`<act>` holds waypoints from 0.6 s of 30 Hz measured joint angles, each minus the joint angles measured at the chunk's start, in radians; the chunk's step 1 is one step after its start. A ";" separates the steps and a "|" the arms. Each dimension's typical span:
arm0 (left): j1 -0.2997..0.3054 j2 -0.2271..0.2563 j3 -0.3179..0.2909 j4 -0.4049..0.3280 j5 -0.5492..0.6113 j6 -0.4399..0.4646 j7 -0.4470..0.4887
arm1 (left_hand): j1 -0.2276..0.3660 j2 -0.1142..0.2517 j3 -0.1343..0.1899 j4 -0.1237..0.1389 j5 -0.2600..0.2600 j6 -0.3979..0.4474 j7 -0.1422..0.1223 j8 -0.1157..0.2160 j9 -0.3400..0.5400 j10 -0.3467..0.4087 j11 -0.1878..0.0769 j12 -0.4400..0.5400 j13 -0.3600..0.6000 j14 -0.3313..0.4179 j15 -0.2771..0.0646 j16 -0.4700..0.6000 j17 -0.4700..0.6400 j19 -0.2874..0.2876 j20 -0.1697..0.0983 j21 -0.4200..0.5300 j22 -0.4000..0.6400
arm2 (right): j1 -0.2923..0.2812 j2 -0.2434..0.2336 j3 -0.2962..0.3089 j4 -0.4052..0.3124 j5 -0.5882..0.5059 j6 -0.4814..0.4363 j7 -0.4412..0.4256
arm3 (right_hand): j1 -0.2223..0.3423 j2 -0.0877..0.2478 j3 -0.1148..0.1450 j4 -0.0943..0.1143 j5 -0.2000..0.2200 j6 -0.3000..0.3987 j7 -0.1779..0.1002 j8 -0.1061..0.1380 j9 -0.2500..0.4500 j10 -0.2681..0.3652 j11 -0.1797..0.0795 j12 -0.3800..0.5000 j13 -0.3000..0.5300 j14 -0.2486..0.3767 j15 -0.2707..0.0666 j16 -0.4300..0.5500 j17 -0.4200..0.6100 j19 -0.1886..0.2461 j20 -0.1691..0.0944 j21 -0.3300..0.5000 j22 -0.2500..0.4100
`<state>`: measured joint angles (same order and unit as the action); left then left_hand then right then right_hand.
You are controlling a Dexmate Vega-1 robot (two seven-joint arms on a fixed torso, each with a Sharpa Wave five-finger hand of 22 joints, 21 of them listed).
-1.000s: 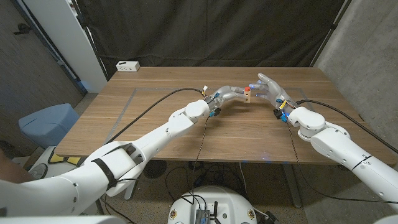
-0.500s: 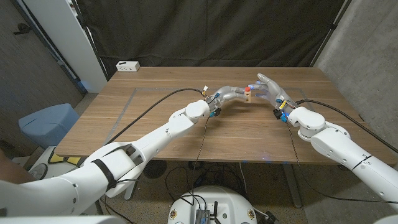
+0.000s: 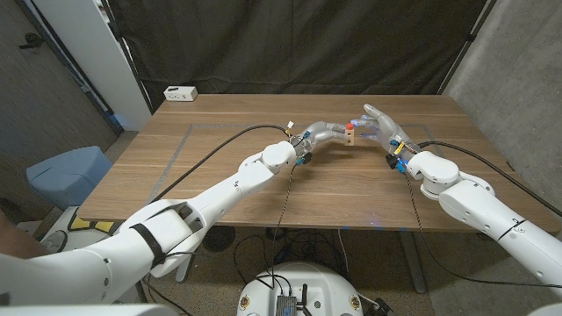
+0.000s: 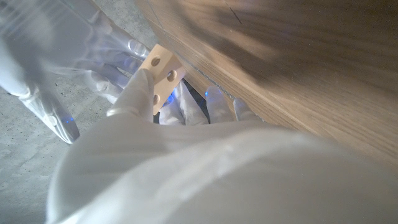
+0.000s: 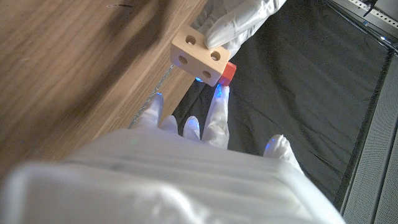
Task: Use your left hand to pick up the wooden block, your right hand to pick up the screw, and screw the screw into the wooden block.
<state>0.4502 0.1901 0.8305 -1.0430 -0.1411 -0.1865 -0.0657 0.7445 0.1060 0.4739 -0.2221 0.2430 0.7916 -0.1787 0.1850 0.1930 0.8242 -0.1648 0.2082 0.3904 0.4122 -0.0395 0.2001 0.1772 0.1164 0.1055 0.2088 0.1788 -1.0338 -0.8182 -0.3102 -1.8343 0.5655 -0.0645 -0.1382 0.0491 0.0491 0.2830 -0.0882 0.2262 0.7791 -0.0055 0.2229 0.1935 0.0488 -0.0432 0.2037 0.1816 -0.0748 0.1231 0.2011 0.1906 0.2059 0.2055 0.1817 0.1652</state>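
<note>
Wooden block (image 3: 349,133) held up off the wooden table (image 3: 219,167), over its far middle, pinched in the left hand (image 3: 329,134). Light wood, round holes in the faces, plain to see in the left wrist view (image 4: 163,70) with that hand's fingers (image 4: 134,93) wrapped on it. Red screw (image 5: 228,71) tucked right against the block (image 5: 200,56), on its top end. Right hand (image 3: 379,123) just beside the block, fingers (image 5: 216,115) stretched out and reaching to the red piece; honestly couldn't tell whether actually gripping it or only touching. White power strip (image 3: 180,93) way off from the block, at the table's far left corner.
</note>
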 measured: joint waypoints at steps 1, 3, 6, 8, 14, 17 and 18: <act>0.000 -0.001 0.000 0.002 0.000 -0.001 0.000 | 0.000 0.000 0.000 0.000 0.000 0.000 0.000 0.000 0.000 0.000 0.000 0.000 0.000 0.000 0.000 0.000 0.000 0.000 0.000 0.000 0.000 | 0.000 0.000 0.000 0.000 0.000 0.000 -0.002 | 0.000 0.000 0.000 0.000 0.000 0.000 0.000 0.000 0.000 0.004 0.001 0.000 0.000 0.004 -0.004 0.000 0.000 0.004 -0.004 0.000 0.000; -0.001 -0.002 0.000 0.004 0.000 -0.001 -0.001 | 0.000 0.000 0.000 0.000 0.000 0.000 0.000 0.000 0.000 0.000 0.000 0.000 0.000 0.000 0.000 0.000 0.000 0.000 0.000 0.000 0.000 | -0.001 0.000 0.000 -0.001 0.000 -0.001 -0.004 | 0.000 0.000 0.000 0.000 0.000 0.009 0.002 0.000 -0.003 0.010 0.004 0.000 0.000 0.005 -0.005 0.000 0.000 0.005 -0.005 0.000 0.000; -0.003 -0.004 0.000 0.009 -0.001 -0.004 -0.002 | 0.000 0.000 0.000 0.000 0.000 0.000 0.000 0.000 0.000 0.000 0.000 0.000 -0.001 0.000 0.000 0.000 0.000 0.000 0.000 0.000 0.000 | -0.002 0.000 0.001 -0.002 0.001 -0.004 -0.008 | 0.004 0.004 0.000 0.000 0.000 0.018 0.004 0.002 -0.003 0.014 0.007 0.000 0.000 0.013 -0.005 0.000 0.000 0.005 -0.005 0.000 0.000; -0.003 -0.004 0.000 0.011 -0.002 -0.005 -0.002 | 0.000 0.000 0.000 0.000 -0.001 0.000 0.000 0.000 0.000 0.000 0.000 0.000 -0.001 0.000 0.000 0.000 0.000 0.000 0.000 0.000 0.000 | -0.003 0.001 0.002 -0.002 0.001 -0.004 -0.009 | 0.004 0.004 0.000 0.000 0.000 0.026 0.006 0.007 -0.003 0.019 0.002 0.000 0.000 0.014 -0.007 0.000 0.000 0.005 -0.005 0.000 0.000; -0.007 -0.008 0.000 0.021 -0.004 -0.010 -0.003 | 0.000 0.000 0.000 0.000 -0.001 0.000 0.000 0.000 0.000 0.000 0.000 -0.002 -0.002 0.000 0.000 0.000 0.000 0.000 0.000 0.000 0.000 | -0.005 0.001 0.003 -0.006 0.001 -0.010 -0.015 | 0.009 0.009 0.000 0.000 0.007 0.054 0.007 0.013 -0.006 0.038 0.002 0.004 0.000 0.025 -0.011 0.008 0.000 0.016 -0.005 0.000 0.000; -0.010 -0.011 0.000 0.032 -0.005 -0.014 -0.005 | 0.000 0.000 0.000 0.000 -0.001 0.000 0.000 0.000 0.000 0.000 0.000 -0.002 -0.002 0.000 0.000 0.000 0.000 0.000 0.000 0.000 0.000 | -0.005 0.001 0.003 -0.007 0.002 -0.013 -0.018 | 0.009 0.009 0.000 0.000 0.007 0.079 0.011 0.016 -0.005 0.045 0.003 0.004 0.000 0.030 -0.013 0.008 0.000 0.022 -0.007 0.000 0.000; -0.010 -0.012 0.000 0.033 -0.006 -0.015 -0.005 | 0.000 0.000 0.000 0.000 -0.001 0.000 0.000 0.000 0.000 0.000 0.000 -0.002 -0.002 0.000 0.000 0.000 0.000 0.000 0.000 0.000 0.000 | -0.005 0.001 0.003 -0.007 0.002 -0.013 -0.018 | 0.009 0.009 0.000 0.000 0.007 0.084 0.013 0.016 -0.005 0.046 0.004 0.004 0.000 0.034 -0.012 0.008 0.000 0.025 -0.007 0.000 0.000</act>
<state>0.4402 0.1784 0.8308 -1.0099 -0.1469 -0.2012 -0.0710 0.7445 0.1060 0.4739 -0.2220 0.2420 0.7916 -0.1787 0.1850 0.1931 0.8241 -0.1647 0.2060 0.3880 0.4122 -0.0395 0.2001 0.1772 0.1164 0.1055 0.2088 0.1788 -1.0392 -0.8176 -0.3070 -1.8416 0.5673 -0.0776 -0.1565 0.0585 0.0584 0.2830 -0.0882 0.2332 0.8631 0.0071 0.2392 0.1887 0.0949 -0.0393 0.2080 0.1816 -0.0407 0.1109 0.2089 0.1906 0.2309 0.1983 0.1817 0.1651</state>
